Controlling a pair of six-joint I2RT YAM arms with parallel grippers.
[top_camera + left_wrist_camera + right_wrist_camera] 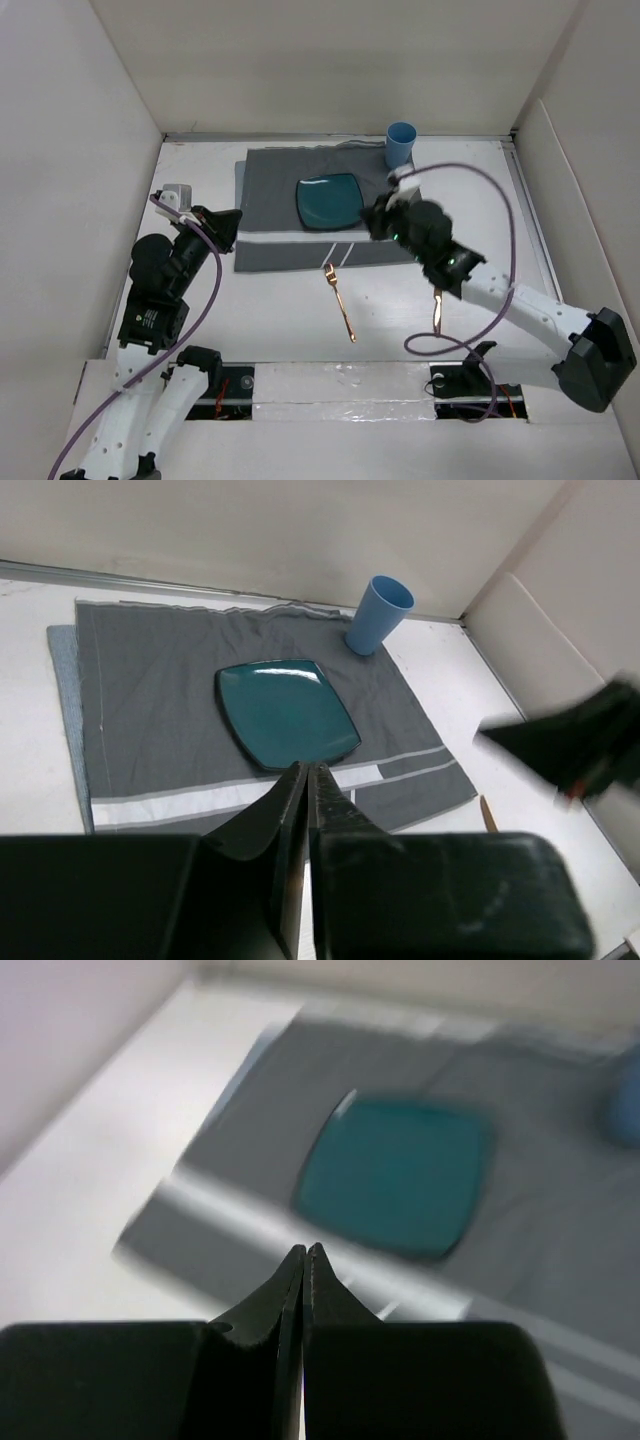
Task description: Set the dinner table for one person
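The dinner table point(270, 320) is a white tabletop. On it lies a grey placemat point(270, 200) with white stripes. A teal square plate point(328, 202) sits on the mat, and a blue cup point(400, 145) stands at its far right corner. A copper fork point(338, 298) lies on the bare table in front of the mat. A second copper utensil point(437, 312) is partly hidden under my right arm. My left gripper point(236, 218) is shut and empty at the mat's left edge. My right gripper point(370, 220) is shut and empty beside the plate's right edge.
White walls enclose the table on the left, back and right. The left wrist view shows the plate point(285, 712), the cup point(378, 614), the mat point(150, 680) and my blurred right arm point(580, 740). The right wrist view is blurred, with the plate point(395, 1175) ahead.
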